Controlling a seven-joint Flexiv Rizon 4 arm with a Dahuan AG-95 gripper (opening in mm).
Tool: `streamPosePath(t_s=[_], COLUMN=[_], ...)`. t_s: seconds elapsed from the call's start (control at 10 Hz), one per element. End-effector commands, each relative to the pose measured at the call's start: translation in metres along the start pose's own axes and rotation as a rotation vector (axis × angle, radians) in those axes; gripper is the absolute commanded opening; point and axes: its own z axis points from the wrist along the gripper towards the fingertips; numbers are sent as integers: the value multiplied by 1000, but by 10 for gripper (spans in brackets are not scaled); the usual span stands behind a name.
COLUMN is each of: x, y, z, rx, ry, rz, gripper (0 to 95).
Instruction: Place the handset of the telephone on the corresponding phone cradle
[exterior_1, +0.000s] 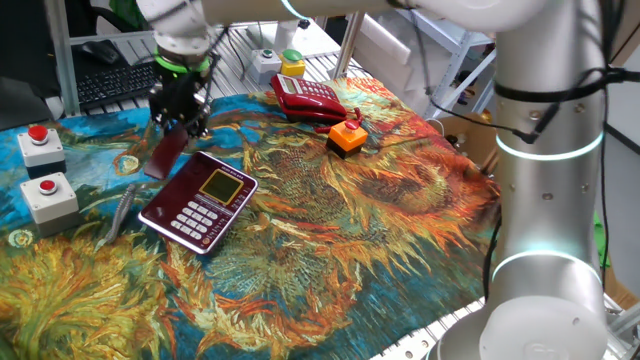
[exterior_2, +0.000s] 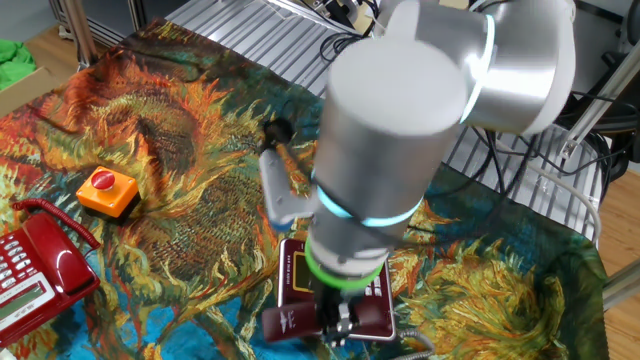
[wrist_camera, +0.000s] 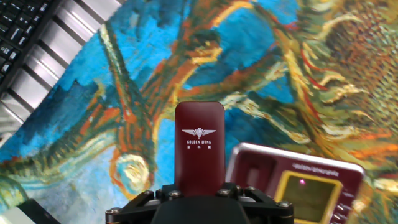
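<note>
The gripper is clamped on the handset, held clear of the surface, its long axis about parallel to the cradle, which in the hand view lies at four o'clock, just beside it.

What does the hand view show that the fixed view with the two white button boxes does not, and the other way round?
Only the hand view shows the white logo and lettering on the handset and the empty recess of the phone cradle.

Only that fixed view shows the bright red telephone, the orange button box, the grey cord and the keypad.

Both show the gripper holding the handset above the cloth, beside the telephone with its yellow screen.
</note>
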Motion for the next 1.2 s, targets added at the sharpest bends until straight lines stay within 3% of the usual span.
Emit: streamPosePath(t_s=[0.1,0.7,1.2], x=[6,19,23], y=[-6,-26,-29], z=[4,15,24], rx=[-1,-27,-35], ry=[3,-1,-9], rz=[33,61,68], gripper=[0,0,0])
